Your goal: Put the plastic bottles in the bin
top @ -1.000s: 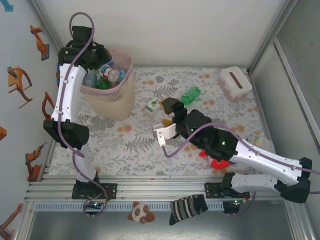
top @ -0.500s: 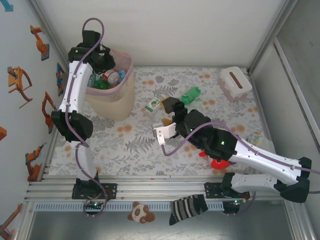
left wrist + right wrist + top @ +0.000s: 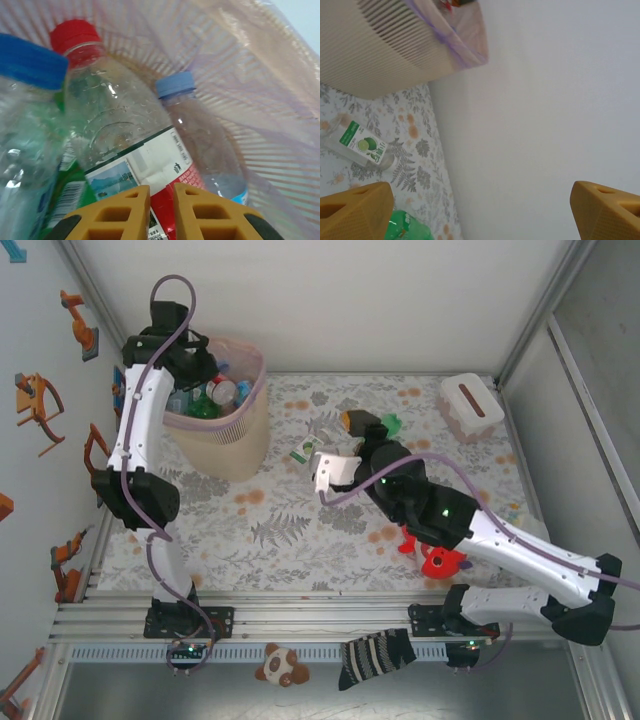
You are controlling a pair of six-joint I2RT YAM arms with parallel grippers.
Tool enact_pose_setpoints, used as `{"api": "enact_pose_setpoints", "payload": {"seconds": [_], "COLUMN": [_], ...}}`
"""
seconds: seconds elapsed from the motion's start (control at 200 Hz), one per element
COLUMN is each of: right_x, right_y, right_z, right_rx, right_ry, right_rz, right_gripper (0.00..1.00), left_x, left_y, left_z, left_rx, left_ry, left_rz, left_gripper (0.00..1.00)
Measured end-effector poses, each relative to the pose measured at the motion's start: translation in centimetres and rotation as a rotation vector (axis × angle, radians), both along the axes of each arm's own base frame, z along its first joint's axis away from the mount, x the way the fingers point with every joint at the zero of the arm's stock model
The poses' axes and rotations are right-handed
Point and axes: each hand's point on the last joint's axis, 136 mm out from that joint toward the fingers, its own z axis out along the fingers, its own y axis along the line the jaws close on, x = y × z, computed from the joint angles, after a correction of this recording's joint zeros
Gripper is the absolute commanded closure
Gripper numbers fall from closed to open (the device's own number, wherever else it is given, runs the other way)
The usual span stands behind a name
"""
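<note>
Plastic bottles (image 3: pixel 120 130) lie piled in the bin (image 3: pixel 225 450), where the left gripper (image 3: pixel 161 205) hangs slightly open and empty; a green bottle (image 3: pixel 407 227) and a lime-label bottle (image 3: pixel 362 146) lie on the table (image 3: pixel 280 540) by the wide-open right gripper (image 3: pixel 479 205), which should next descend around one

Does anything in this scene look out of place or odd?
Yes. A red plush toy lies on the floral mat beside the right arm; it is no bottle. A striped sock and a panda toy sit by the front rail.

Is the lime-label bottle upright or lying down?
Lying down: the lime-label bottle rests on its side on the floral table.
</note>
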Motion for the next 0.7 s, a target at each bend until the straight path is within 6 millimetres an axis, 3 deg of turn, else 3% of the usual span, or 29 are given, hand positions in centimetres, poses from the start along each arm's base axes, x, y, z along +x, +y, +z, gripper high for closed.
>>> {"api": "enact_pose_setpoints", "payload": {"seconds": [0.18, 0.3, 0.446, 0.701], "right_x": [4.1, 6.8, 9.7, 14.1], "right_y": [-3.5, -6.4, -9.1, -11.7], "right_z": [2.2, 1.6, -1.7, -10.0], "right_rx": [0.275, 0.442, 0.589, 0.778], "right_ry": [0.136, 0.243, 0.390, 0.663], "right_rz": [-0.207, -0.341, -0.498, -0.769], "right_gripper": [0.13, 0.14, 0.15, 0.16], "left_x": [-0.4, -0.8, -1.5, -3.8], "left_y": [0.1, -0.2, -0.4, -1.0], "left_z": [-0.2, 0.2, 1.7, 5.6], "left_rx": [-0.011, -0.023, -0.041, -0.075], "left_ry": [0.020, 0.018, -0.011, -0.100], "left_rz": [-0.004, -0.015, -0.032, -0.090], "left_gripper": [0.77, 0.76, 0.75, 0.70]}}
